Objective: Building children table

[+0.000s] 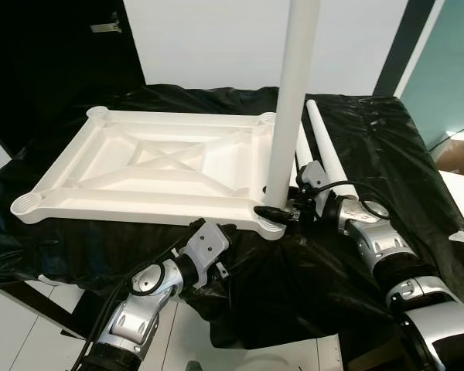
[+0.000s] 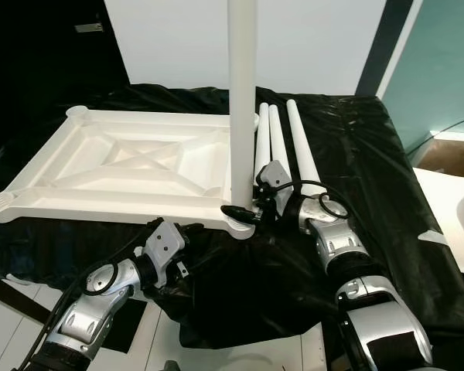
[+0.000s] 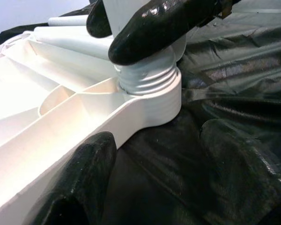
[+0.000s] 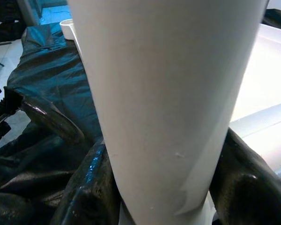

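Note:
The white table top (image 1: pixel 139 207) lies upside down on a black plastic sheet (image 1: pixel 387 147). One white leg (image 1: pixel 292 100) stands upright in its near right corner socket (image 3: pixel 150 93). My right gripper (image 1: pixel 282 210) is shut on this leg just above the socket, its fingers (image 4: pixel 243 187) wrapped around the tube (image 4: pixel 168 93). My left gripper (image 1: pixel 215 229) sits at the near rim of the table top, close to that corner. It is open, with one finger (image 3: pixel 84 178) in front of the rim. Three spare legs (image 2: pixel 298 147) lie side by side on the sheet behind the corner.
The other corner sockets (image 1: pixel 98 114) of the table top stand open. The black sheet hangs over the front edge towards the white floor (image 1: pixel 31 332). A dark wall (image 1: pixel 46 62) is at the left, and a cardboard box (image 1: pixel 460 158) at the far right.

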Tool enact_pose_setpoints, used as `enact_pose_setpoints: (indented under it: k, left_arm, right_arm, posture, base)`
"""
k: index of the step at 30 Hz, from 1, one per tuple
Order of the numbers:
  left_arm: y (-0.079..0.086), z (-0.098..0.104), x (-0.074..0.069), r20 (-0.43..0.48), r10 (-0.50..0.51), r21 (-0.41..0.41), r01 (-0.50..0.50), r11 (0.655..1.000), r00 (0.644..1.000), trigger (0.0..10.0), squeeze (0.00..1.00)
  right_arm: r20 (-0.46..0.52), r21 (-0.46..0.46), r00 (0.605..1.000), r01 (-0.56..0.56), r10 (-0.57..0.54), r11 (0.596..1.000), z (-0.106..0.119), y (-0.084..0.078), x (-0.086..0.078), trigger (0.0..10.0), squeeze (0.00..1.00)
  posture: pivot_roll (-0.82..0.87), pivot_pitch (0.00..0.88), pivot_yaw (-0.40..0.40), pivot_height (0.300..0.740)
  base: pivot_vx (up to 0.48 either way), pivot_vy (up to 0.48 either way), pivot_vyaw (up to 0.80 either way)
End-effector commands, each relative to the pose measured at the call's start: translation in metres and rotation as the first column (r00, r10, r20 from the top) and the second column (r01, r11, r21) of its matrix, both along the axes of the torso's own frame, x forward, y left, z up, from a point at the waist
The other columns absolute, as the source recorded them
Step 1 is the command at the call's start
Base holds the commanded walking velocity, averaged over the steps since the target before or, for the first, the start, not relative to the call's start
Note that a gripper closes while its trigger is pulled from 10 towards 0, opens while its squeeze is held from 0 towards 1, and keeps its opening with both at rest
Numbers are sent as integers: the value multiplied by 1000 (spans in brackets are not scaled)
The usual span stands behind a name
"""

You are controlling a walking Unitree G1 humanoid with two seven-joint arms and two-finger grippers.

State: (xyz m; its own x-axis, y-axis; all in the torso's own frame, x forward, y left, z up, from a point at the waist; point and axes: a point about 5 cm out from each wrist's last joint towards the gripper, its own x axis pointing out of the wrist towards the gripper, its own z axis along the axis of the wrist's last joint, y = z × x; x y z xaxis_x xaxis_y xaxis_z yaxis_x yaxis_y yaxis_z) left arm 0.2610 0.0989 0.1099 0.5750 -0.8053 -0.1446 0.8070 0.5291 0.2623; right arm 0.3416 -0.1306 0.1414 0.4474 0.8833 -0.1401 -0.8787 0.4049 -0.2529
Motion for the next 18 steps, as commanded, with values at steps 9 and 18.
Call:
enact_pose_setpoints:
  k: [9,18]
  left_arm:
    - [1,0,0,1,7,11,-7,1000,1000,10000,0]
    - [0,1,2,4,0,13,0,1000,1000,10000,0]
  right_arm:
    - [-4,359,973,217,-231,908,-25,16,-32,0,0]
    - [-39,414,887,433,-460,801,-39,16,-40,0,0]
  posture:
    - [164,0,4,740]
    - [151,0,7,740]
  base:
    - [0,0,0]
    - [0,0,0]
